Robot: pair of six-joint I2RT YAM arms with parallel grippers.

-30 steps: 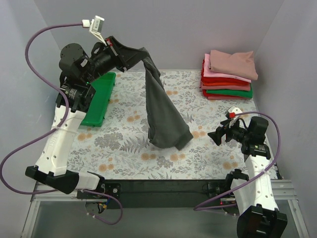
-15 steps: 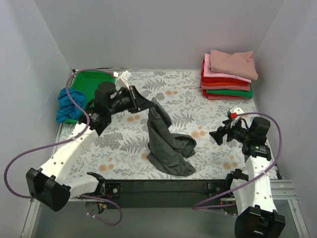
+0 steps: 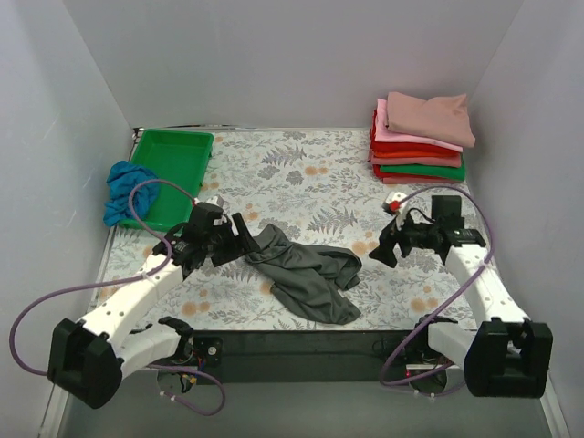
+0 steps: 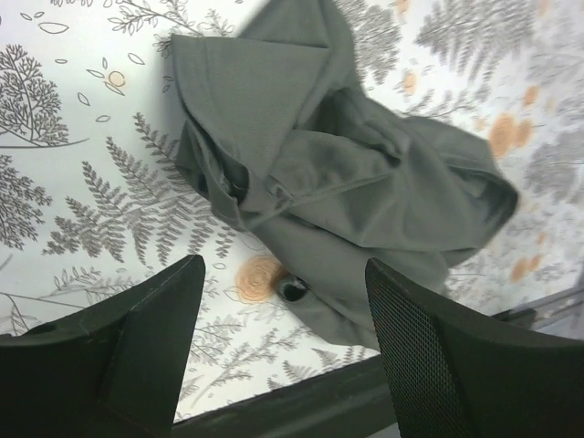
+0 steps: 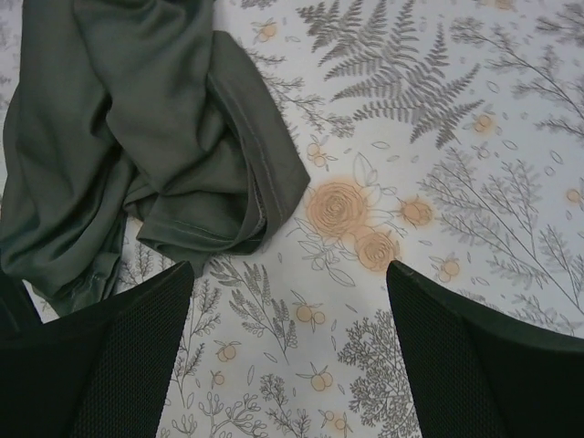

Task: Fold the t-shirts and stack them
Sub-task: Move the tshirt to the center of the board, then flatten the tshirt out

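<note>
Charcoal t-shirt [image 3: 306,274] dropped from raised left gripper [image 3: 245,242], now crumpled on tabletop [image 3: 310,173], lower centre. Both jaws wide open, empty. Right gripper [image 3: 383,248] still beside it. Spreading flat likely next.

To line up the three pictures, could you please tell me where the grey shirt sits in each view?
Top external: the grey shirt lies crumpled at lower centre, near the front edge.
Left wrist: it fills the upper middle and right.
Right wrist: it fills the upper left.
Shared landmark: the fern-print table lies under it in all three views.
</note>
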